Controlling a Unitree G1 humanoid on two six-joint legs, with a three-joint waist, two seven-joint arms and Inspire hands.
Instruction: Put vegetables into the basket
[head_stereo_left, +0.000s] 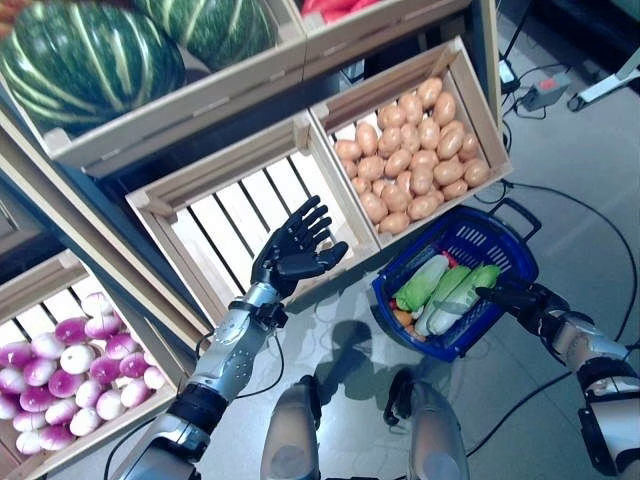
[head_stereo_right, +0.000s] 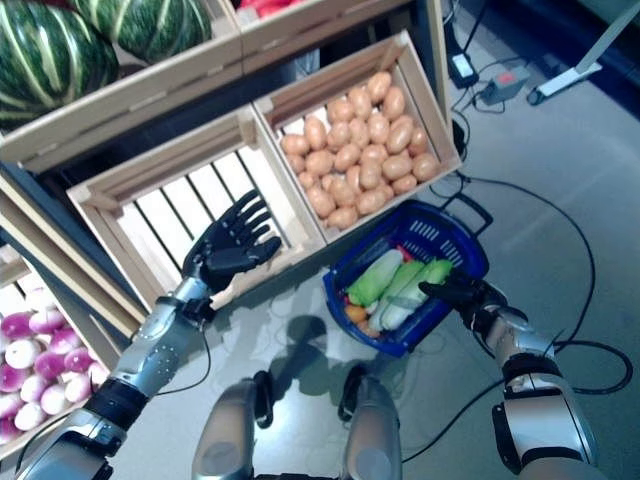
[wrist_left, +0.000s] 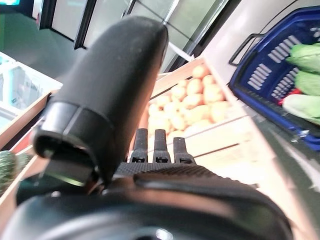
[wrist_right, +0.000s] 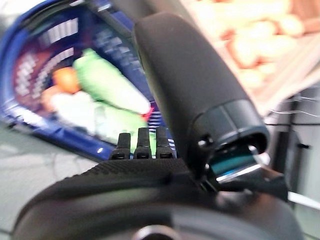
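The blue plastic basket (head_stereo_left: 500, 245) stands on the floor by the stand's lower right crate. In it lie long green and white leafy vegetables (head_stereo_left: 425, 283), an orange vegetable (head_stereo_left: 403, 317) and something red. My left hand (head_stereo_left: 293, 245) is open and empty, fingers spread, held over the front edge of the bare slatted crate (head_stereo_left: 235, 225). My right hand (head_stereo_left: 515, 298) is open, fingers straight, just above the basket's near right rim. The basket also shows in the right wrist view (wrist_right: 47, 90) and in the left wrist view (wrist_left: 272, 75).
A crate of potatoes (head_stereo_left: 415, 155) stands just behind the basket. A crate of purple and white round vegetables (head_stereo_left: 70, 375) is at the lower left. Striped green melons (head_stereo_left: 85, 60) lie on the upper shelf. Cables and a power strip (head_stereo_left: 545, 90) lie on the floor at right.
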